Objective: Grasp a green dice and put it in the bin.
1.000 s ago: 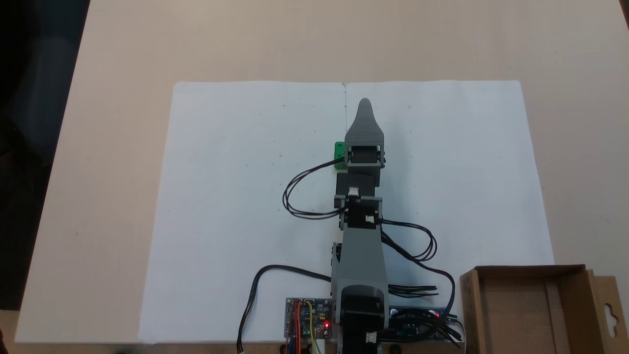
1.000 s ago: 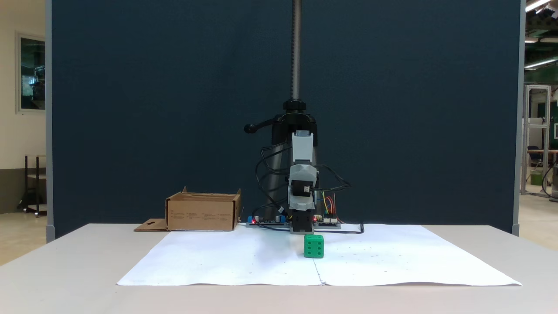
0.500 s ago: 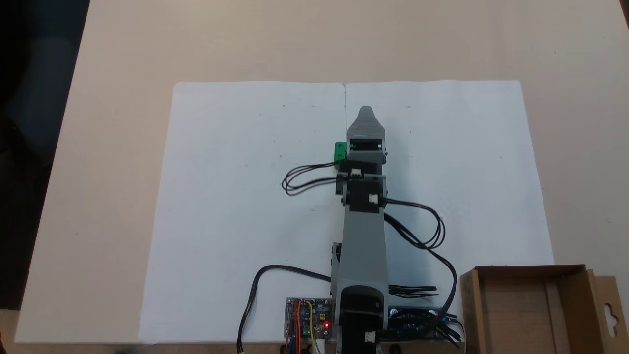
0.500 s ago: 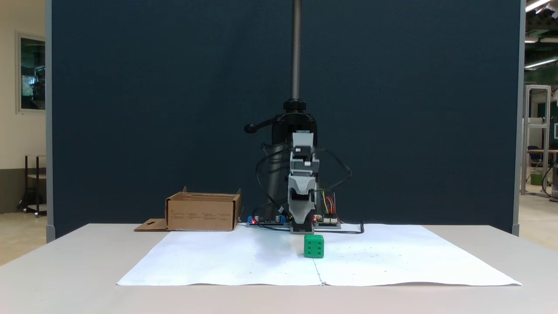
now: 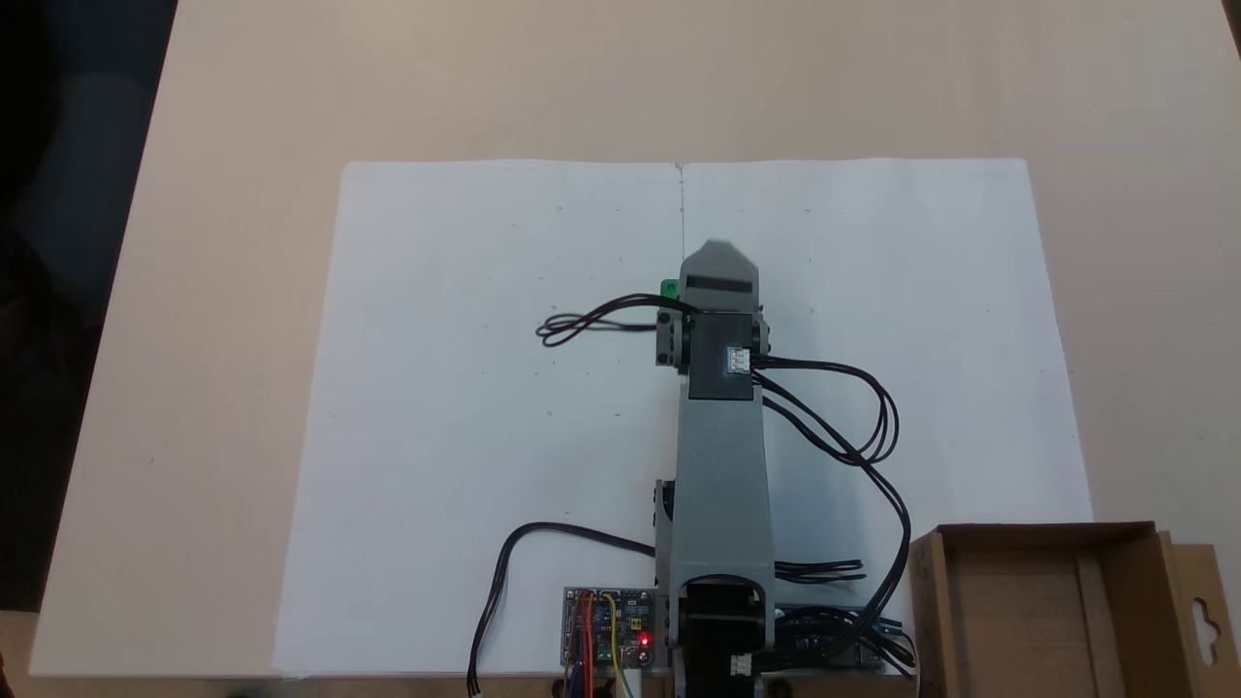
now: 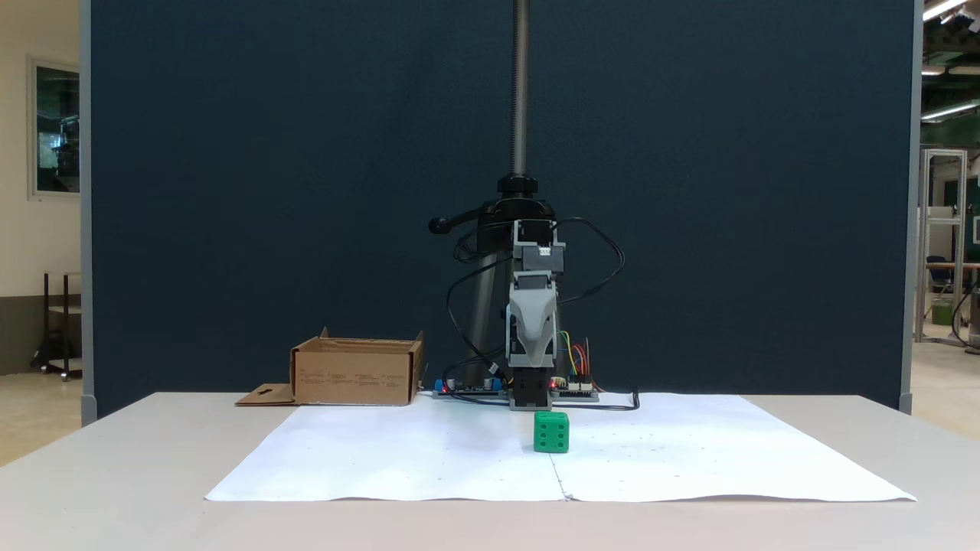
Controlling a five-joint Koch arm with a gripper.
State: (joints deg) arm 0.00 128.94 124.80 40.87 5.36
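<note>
**Claw poised above the green dice, box waiting to one side**

Nearest the front camera, the green dice (image 6: 551,431) sits on the white paper sheet (image 6: 689,459), a small glossy cube with rounded edges and darker pips on its facing side. It lies just below the claw (image 6: 532,360) and a touch nearer the camera; in the view from above only a sliver of it (image 5: 670,288) peeks out beside the claw (image 5: 715,254).

The claw points downward, likely so that it can drop over the cube from above. Its grey plastic jaws line up one behind the other in both fixed views, so I cannot tell whether they are parted or together. Nothing is between them.

Farther back, well off to the side of the claw, stands the cardboard box (image 6: 357,373), brown and matte, with low walls and a flat flap with a hang-hole; from above its open top (image 5: 1037,606) is bare.
</note>
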